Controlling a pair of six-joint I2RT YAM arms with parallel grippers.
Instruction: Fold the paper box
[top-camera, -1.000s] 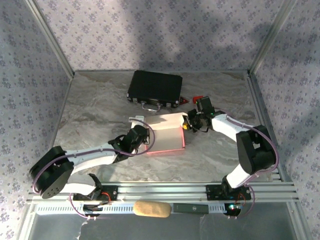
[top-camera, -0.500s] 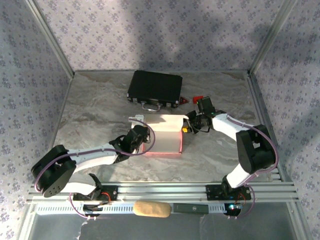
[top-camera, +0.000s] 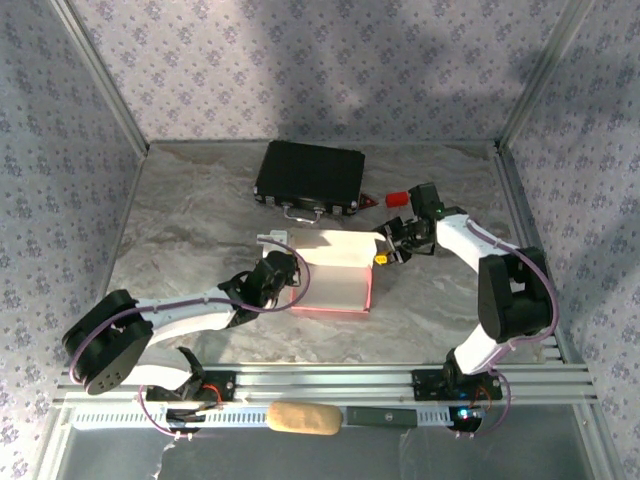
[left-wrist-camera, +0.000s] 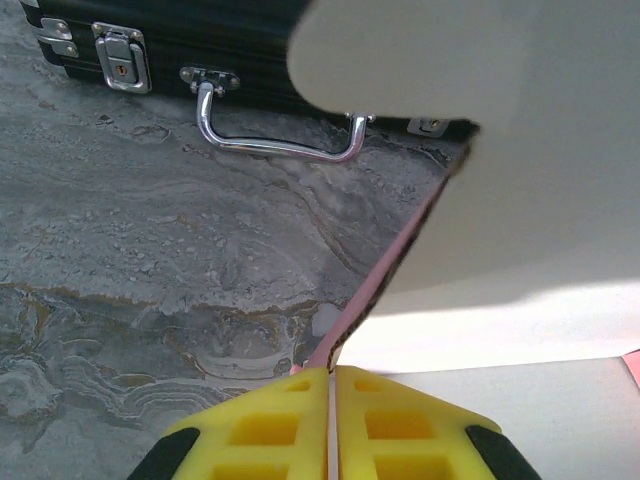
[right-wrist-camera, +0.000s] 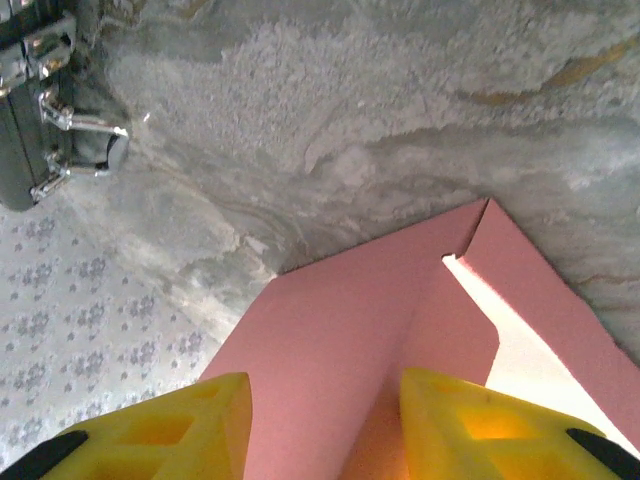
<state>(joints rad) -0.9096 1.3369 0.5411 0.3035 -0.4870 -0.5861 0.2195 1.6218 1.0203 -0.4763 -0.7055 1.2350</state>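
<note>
Box: paper box (top-camera: 338, 270), thin pink card, lies at the middle of the top view on the marble table (top-camera: 190, 220). Its pale inner face is up, and one panel is raised along the upper side.
Left arm: left gripper (left-wrist-camera: 330, 420) is at the box's left edge. Its yellow pads are pressed together, and the thin pink edge of the card runs in between them.
Right arm: right gripper (right-wrist-camera: 325, 420) is at the box's upper right corner. Its yellow fingers stand apart over a pink outer panel; whether they touch it cannot be told.
Case: black case (top-camera: 310, 178), upper centre, is closed, so its contents are hidden. The metal latches and handle face the box, with a strip of bare marble between the two.
Block: red block (top-camera: 397, 198) sits just right of the case, near the right wrist.
Edges: floral-print walls (top-camera: 320, 70) and metal posts close three sides. An aluminium rail (top-camera: 330, 380) with the arm bases runs along the bottom.
Open room: bare marble lies at the left of the frame and below the box.
Rail: tan oblong (top-camera: 302, 418) lies at bottom centre.
</note>
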